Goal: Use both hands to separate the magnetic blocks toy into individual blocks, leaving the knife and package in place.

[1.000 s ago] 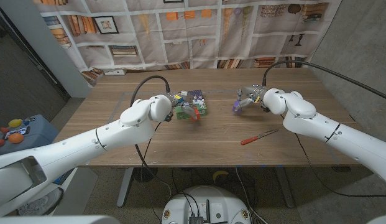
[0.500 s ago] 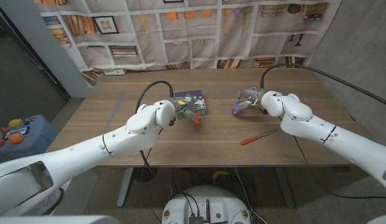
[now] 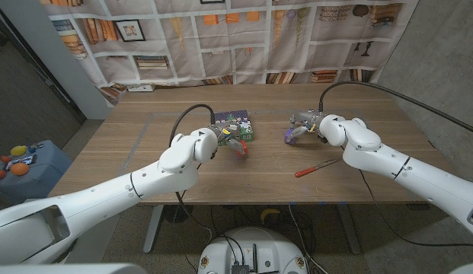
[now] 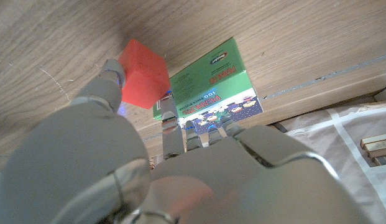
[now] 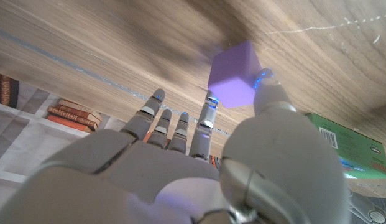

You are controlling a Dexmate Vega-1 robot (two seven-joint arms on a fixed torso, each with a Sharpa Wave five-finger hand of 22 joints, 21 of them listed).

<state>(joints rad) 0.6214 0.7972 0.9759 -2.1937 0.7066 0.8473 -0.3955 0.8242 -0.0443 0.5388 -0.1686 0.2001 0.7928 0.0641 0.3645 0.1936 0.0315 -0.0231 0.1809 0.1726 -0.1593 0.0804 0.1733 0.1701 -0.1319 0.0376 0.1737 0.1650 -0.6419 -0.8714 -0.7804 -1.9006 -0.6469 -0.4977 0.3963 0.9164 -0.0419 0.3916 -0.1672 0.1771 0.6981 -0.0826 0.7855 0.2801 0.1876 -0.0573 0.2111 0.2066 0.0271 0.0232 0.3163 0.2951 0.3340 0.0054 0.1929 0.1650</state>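
Wooden tabletop (image 3: 266,164): carries every item, with both arms reaching in from the near corners.
Left hand (image 3: 230,141): near the tabletop's middle, pinching a red block (image 3: 241,148) between thumb and a finger; in the left wrist view the red cube (image 4: 143,73) sits at the fingertips (image 4: 170,112) over the wood.
Package (image 3: 236,125): green and purple box lying flat just behind the left hand, touching or nearly touching its fingers; the left wrist view shows its green side and printed face (image 4: 208,84) beside the red block.
Right hand (image 3: 306,125): right of the package and well apart from it, holding a purple block (image 3: 290,132) at its fingertips; in the right wrist view the purple cube (image 5: 234,75) is gripped between thumb and a finger (image 5: 206,124), the other fingers spread.
Blocks: the red and purple cubes are apart, one in each hand.
Knife (image 3: 317,167): red-handled, lying on the tabletop nearer the front edge, below the right hand and clear of it.
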